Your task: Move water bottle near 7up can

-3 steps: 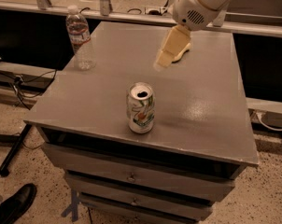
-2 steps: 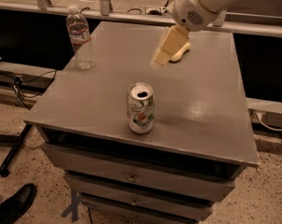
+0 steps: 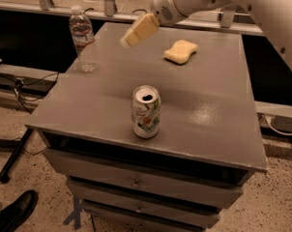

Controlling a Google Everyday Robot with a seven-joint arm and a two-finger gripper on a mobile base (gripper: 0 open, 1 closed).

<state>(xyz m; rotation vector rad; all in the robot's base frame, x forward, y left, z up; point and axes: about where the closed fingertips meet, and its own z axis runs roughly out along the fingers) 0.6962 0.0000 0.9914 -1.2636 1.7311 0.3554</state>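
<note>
The water bottle point(image 3: 82, 38), clear with a white cap and a thin reddish label band, stands upright at the far left edge of the grey table point(image 3: 209, 110). The 7up can point(image 3: 146, 111), white and green with a silver top and dark opening, stands upright near the table's front middle. My gripper point(image 3: 134, 34), on a white arm coming in from the upper right, hangs above the far part of the table, right of the bottle and apart from it. It holds nothing.
A yellow sponge point(image 3: 181, 50) lies on the far right part of the table. Drawers sit below the table top. A metal rail runs behind the table. A black shoe point(image 3: 14, 211) and cables are on the floor at the left.
My gripper has moved left toward the water bottle, uncovering the yellow sponge. The bottle and can have not moved.
</note>
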